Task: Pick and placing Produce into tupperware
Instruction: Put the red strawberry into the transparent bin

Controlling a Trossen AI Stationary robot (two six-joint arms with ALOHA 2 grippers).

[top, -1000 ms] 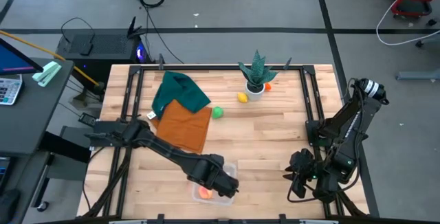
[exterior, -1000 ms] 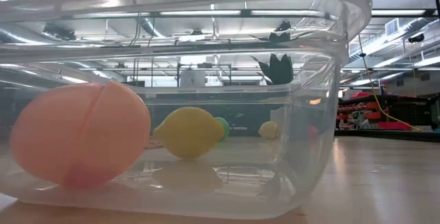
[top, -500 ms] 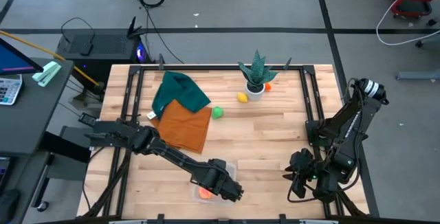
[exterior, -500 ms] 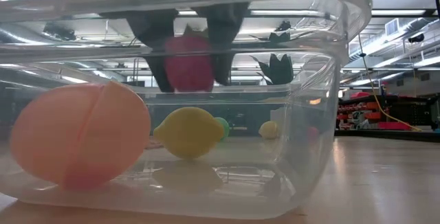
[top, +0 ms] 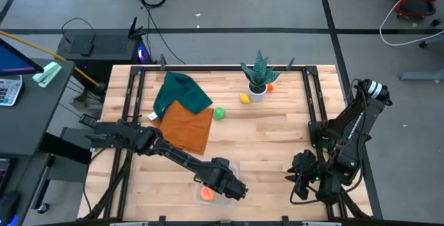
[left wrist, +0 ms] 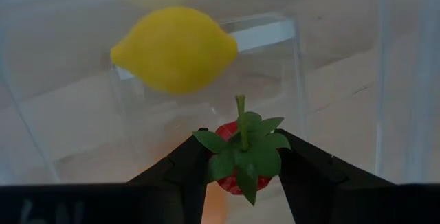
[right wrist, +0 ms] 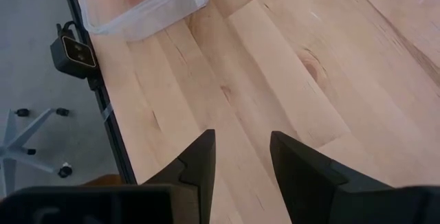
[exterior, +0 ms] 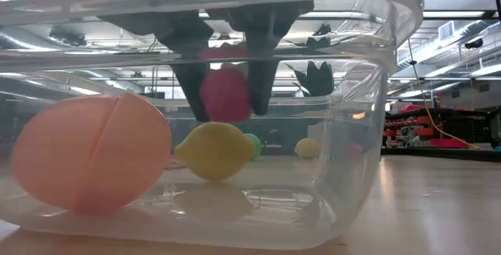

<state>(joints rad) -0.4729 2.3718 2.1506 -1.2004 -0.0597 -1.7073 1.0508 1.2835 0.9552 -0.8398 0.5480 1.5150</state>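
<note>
While the left gripper [exterior: 225, 91] hangs inside the tupperware [exterior: 368, 130], we have it clamped on a red strawberry [left wrist: 242, 162], the leafy top facing the wrist camera. Going left to right in the low view: a peach-coloured fruit [exterior: 90, 161] rests on the container floor, then a yellow lemon [exterior: 214, 151] sits just below and behind the held berry. We judge this as the release step. We should let go over the bare floor beside the lemon, low enough that the berry doesn't bounce off it, then lift straight up to miss the rim. Outside, a green piece [top: 220, 113], a yellow one [top: 244, 98] and an orange one [top: 270, 87] remain near the potted plant [top: 258, 75]. The right gripper [right wrist: 239, 157] waits parted and empty over the table's near right edge.
</note>
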